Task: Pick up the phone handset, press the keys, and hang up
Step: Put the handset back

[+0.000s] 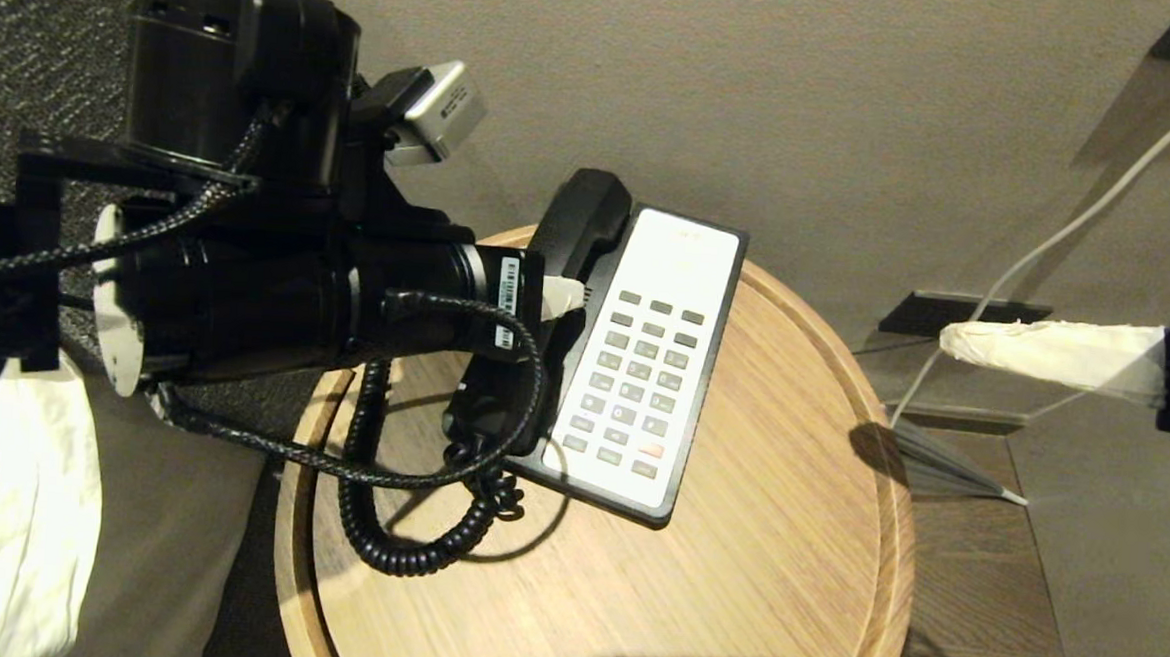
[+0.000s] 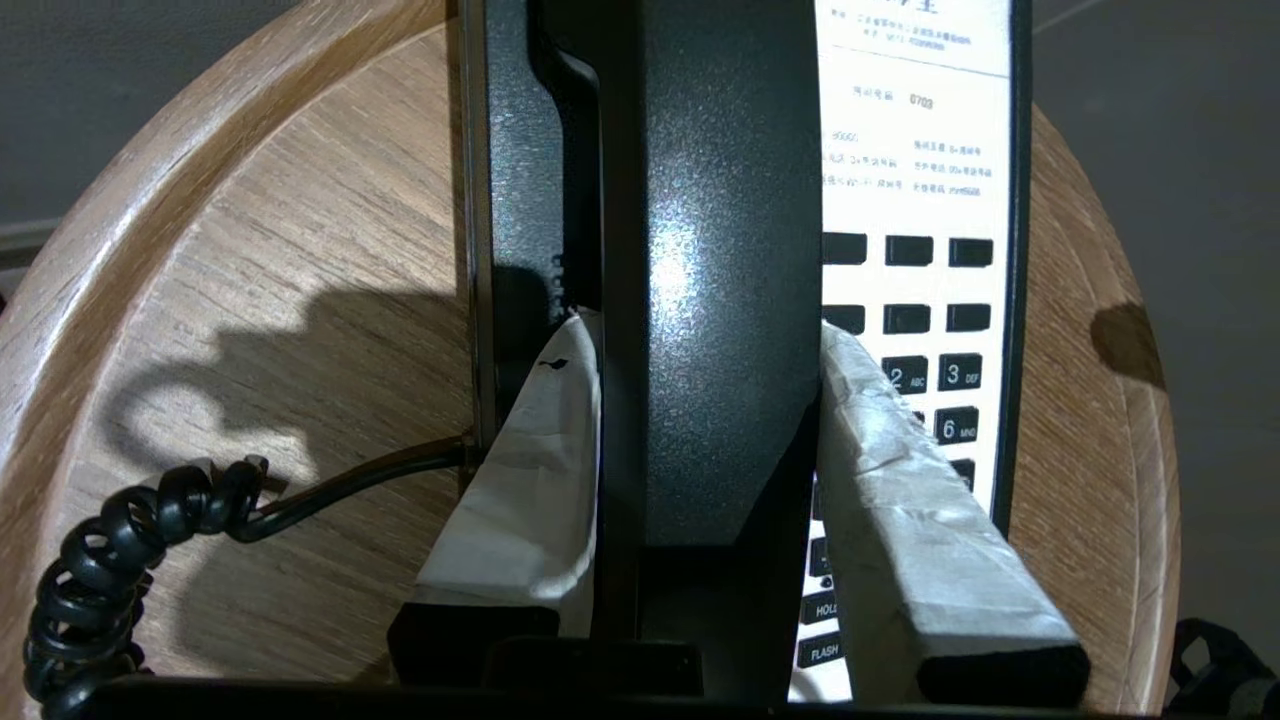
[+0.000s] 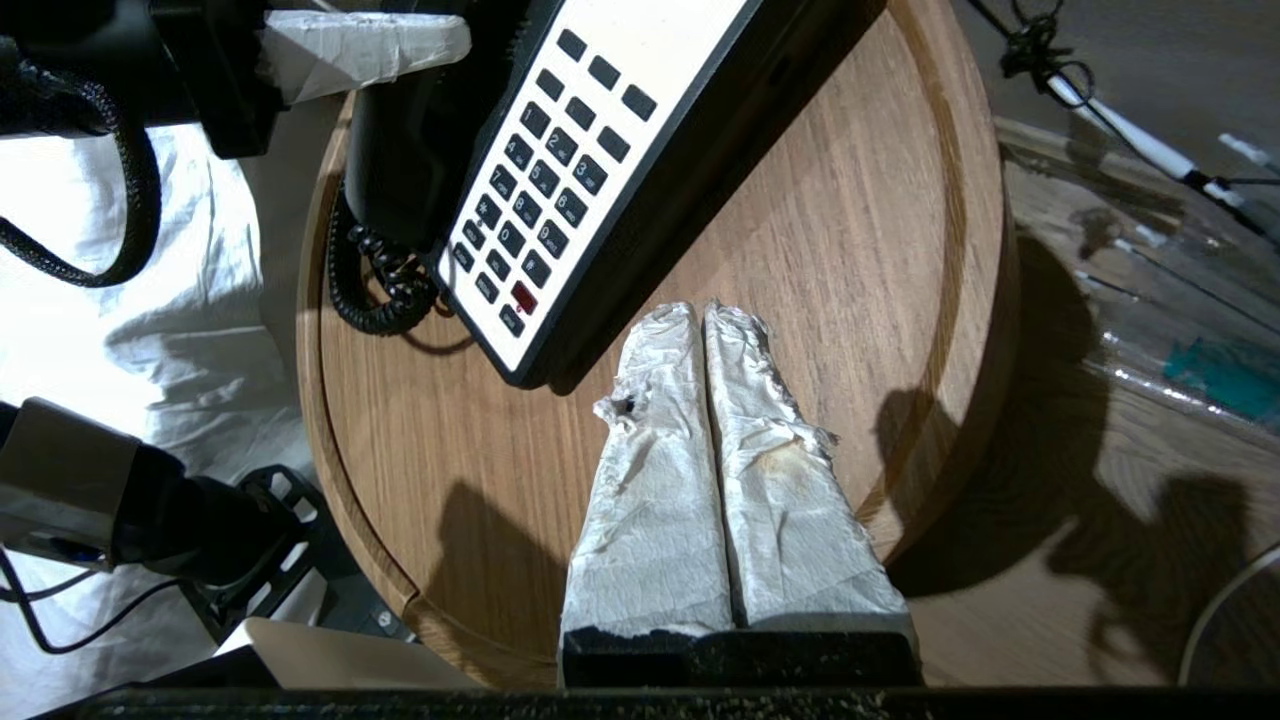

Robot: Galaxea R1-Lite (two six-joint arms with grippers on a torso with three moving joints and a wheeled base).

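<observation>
Glossy black plastic phone handset [image 2: 720, 300], light but slippery, is clamped mid-shaft by the left hand [image 2: 700, 440]; right hand [image 3: 705, 330] is pressed closed, empty.

Head cam sits up high, looking steeply down on the round table [image 1: 752, 578] with the phone [image 1: 643, 362] roughly centre. Left arm fills the near left; the right gripper [image 1: 955, 340] pokes in from the right edge. Left wrist cam is super close, staring along its fingers [image 2: 900, 500] at the handset [image 2: 710, 300], keys [image 2: 925, 320] beside it. Right wrist cam hangs further back above the table [image 3: 850, 200], facing over its fingers [image 3: 700, 450] toward the phone [image 3: 600, 150]. All three share phone and tabletop.
</observation>
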